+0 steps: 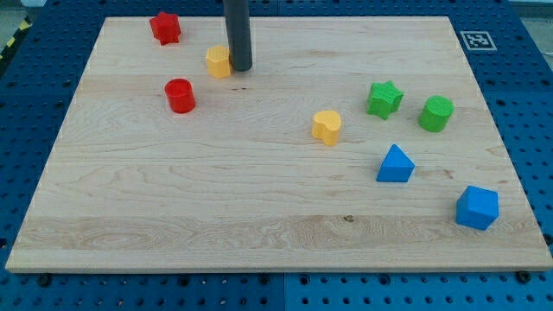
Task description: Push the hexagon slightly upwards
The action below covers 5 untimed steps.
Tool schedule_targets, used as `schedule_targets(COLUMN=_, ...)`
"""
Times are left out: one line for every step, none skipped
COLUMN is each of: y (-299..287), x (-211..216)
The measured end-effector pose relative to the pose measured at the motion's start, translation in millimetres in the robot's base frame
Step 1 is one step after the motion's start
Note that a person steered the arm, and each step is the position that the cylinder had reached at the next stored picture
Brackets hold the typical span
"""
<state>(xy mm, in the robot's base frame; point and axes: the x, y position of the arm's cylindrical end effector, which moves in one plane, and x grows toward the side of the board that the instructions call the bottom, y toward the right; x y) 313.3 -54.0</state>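
Note:
A yellow hexagon (219, 62) lies near the view's top left on the wooden board (259, 199). My tip (241, 68) is the lower end of a dark rod that comes down from the view's top. It stands right beside the hexagon's right side, touching it or nearly so.
A red star (165, 28) lies up and left of the hexagon, and a red cylinder (180, 95) below left. A yellow heart-like block (327, 126) sits mid-board. A green star (384, 98), green cylinder (436, 113), blue triangle (395, 164) and blue cube (477, 207) are on the right.

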Motion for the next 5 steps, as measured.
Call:
schedule_targets(y=21, x=30)
schedule_targets(y=9, x=39)
schedule_targets(y=-39, x=28)
schedule_targets(y=-60, x=19)
schedule_targets(y=-60, x=27)
